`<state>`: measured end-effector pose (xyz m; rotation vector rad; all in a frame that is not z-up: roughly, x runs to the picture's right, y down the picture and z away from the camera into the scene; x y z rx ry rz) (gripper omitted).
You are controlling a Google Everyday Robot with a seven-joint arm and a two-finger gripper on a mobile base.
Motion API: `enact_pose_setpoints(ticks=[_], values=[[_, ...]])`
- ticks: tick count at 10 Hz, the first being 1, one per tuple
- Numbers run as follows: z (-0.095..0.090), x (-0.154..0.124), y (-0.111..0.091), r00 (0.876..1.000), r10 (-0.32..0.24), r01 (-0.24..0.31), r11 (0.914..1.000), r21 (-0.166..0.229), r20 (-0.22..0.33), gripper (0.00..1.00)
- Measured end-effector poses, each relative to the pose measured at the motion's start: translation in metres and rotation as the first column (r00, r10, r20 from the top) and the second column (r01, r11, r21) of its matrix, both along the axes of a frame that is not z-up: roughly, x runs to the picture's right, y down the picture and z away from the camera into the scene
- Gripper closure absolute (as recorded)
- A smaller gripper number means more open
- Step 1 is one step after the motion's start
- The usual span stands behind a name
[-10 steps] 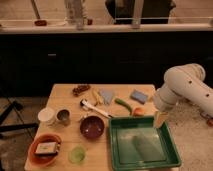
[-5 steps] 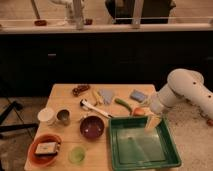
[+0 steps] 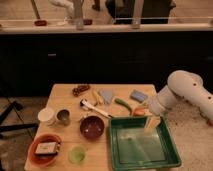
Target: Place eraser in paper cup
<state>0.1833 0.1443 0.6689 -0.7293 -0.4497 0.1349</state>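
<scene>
The eraser [image 3: 46, 147], a small pale block with a darker underside, lies in the orange bowl [image 3: 35, 155] at the table's front left corner. The white paper cup [image 3: 46, 116] stands upright just behind that bowl, next to the metal cup [image 3: 63, 117]. My gripper [image 3: 151, 123] hangs from the white arm [image 3: 182, 92] at the right, over the back edge of the green tray [image 3: 167, 157]. It is far to the right of both the eraser and the paper cup.
A dark purple bowl [image 3: 92, 127] and a translucent green cup [image 3: 76, 154] sit between the tray and the orange bowl. Two blue-grey pads [image 3: 106, 95] [image 3: 139, 95], a white-handled utensil [image 3: 92, 107], a green item [image 3: 122, 104] and a brown cluster [image 3: 80, 90] lie further back.
The arm has swung slightly left, bringing the gripper from the tray's right side toward the middle of its back edge. The objects on the table have not moved.
</scene>
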Motion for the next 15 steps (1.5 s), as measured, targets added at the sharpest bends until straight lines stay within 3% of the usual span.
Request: enact_pose_setpoints(ticks=[4, 6, 7, 9, 10, 13, 15], values=[[0.0, -0.002, 0.002, 1.0, 0.002, -0.002, 1.0, -0.001, 0.015, 0.2], [0.001, -0.016, 0.009, 0.993, 0.033, -0.031, 0.9994, -0.016, 0.113, 0.2], [0.002, -0.03, 0.013, 0.985, 0.053, -0.049, 0.9984, -0.029, 0.166, 0.2], [0.004, -0.069, 0.018, 0.95, 0.119, -0.106, 0.9926, -0.058, 0.29, 0.2], [0.003, -0.085, 0.02, 0.935, 0.139, -0.124, 0.9901, -0.066, 0.327, 0.2], [-0.004, -0.13, 0.023, 0.916, 0.158, -0.149, 0.9874, -0.052, 0.369, 0.2], [-0.006, -0.136, 0.024, 0.912, 0.161, -0.152, 0.9868, -0.054, 0.378, 0.2]])
